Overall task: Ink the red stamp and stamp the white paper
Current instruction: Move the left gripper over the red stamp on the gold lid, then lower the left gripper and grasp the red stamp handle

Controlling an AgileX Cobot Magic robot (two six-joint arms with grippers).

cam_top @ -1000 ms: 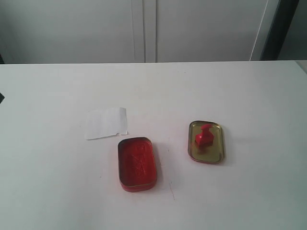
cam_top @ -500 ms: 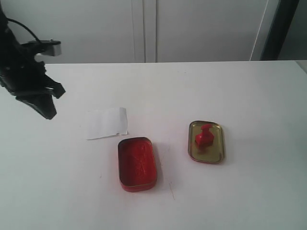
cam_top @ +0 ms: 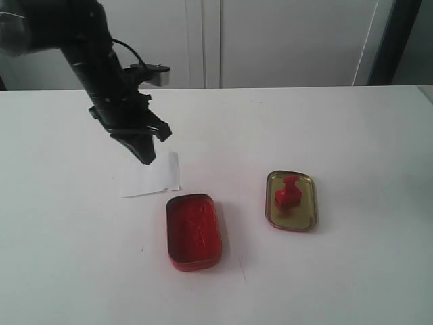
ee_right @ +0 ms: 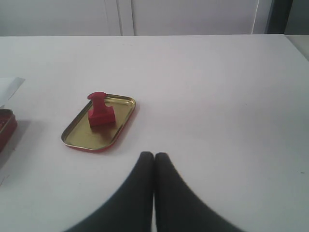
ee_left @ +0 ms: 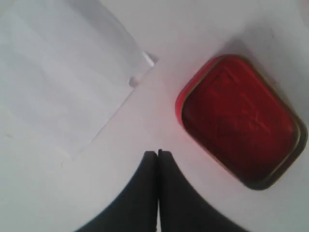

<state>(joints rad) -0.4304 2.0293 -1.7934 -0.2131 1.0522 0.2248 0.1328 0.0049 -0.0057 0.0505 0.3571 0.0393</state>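
The red stamp (cam_top: 288, 193) stands upright in a gold tin lid (cam_top: 303, 218) right of centre; the right wrist view shows the red stamp (ee_right: 99, 112) in that gold tin lid (ee_right: 82, 137) too. The white paper (cam_top: 139, 181) lies left of centre, partly covered by my left arm. The open red ink-pad tin (cam_top: 194, 230) sits in front of it. My left gripper (cam_top: 147, 158) hovers over the white paper's (ee_left: 58, 82) far edge, shut and empty, with the red ink-pad tin (ee_left: 241, 118) nearby. My right gripper (ee_right: 154, 154) is shut and empty, short of the lid, outside the exterior view.
The white tabletop (cam_top: 352, 128) stretches back to grey cabinet doors (cam_top: 270, 40). A dark post (cam_top: 392, 40) stands at the back right.
My left arm has swung in from the left edge toward the centre and now hangs over the paper's far edge. The stamp, lid and ink tin have not moved.
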